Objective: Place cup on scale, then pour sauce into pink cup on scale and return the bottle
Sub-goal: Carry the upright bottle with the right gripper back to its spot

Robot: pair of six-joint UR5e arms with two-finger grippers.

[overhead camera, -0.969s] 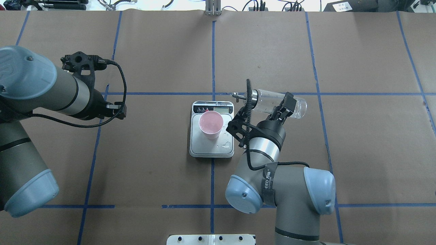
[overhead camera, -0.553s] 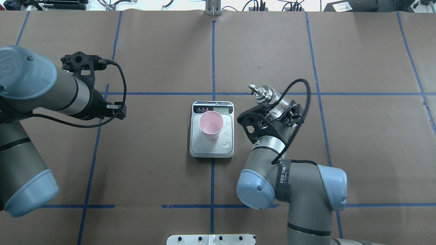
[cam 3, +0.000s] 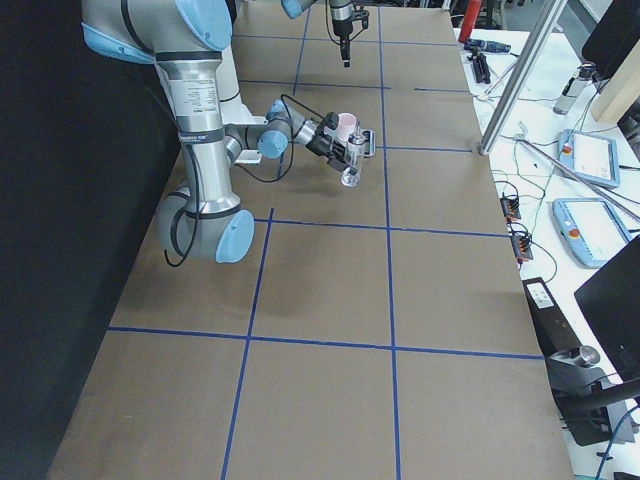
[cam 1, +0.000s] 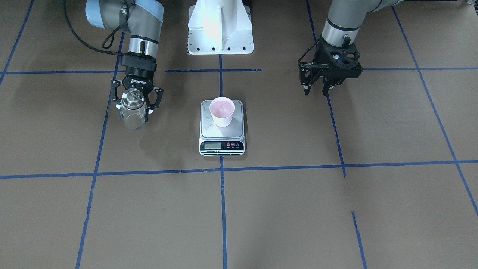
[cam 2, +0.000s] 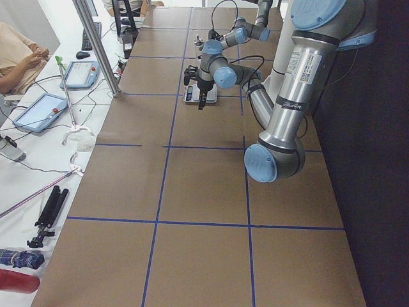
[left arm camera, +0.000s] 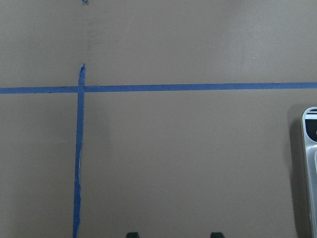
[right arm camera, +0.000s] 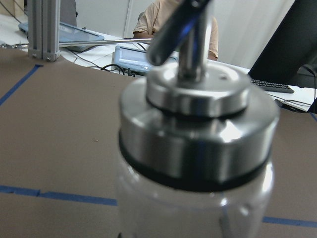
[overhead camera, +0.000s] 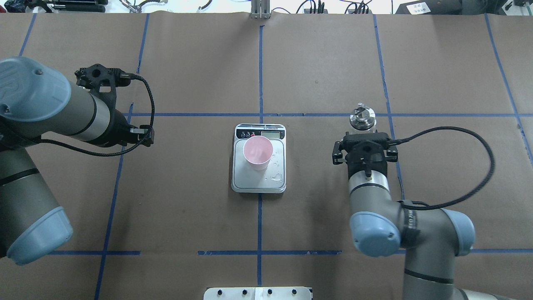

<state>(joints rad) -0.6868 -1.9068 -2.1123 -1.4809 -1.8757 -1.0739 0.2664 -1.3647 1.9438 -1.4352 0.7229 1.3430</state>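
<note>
The right jaws are clamped on the glass body of the bottle [cam 1: 133,112], just under its shiny metal cap [overhead camera: 362,118], one finger on each side. The bottle stands nearly upright with the spout on top. It is well off to the robot's right of the scale [overhead camera: 259,181], close to a crossing of blue tape lines [overhead camera: 387,115]. Whether its base touches the tabletop [overhead camera: 187,208] I cannot tell. In the right wrist view the cap and spout fill the middle, blurred by closeness.

The cup [overhead camera: 258,153] stands upright on the steel platform of the scale, toward the display end, with its pink inside showing. A few drops of clear liquid [overhead camera: 275,178] lie on the platform beside it, on the side nearer the bottle.

The left jaws hang about half open with nothing between them. They point down above the tabletop, well apart from the scale on the robot's left. In the left wrist view only the edge of the scale shows at the right.
</note>
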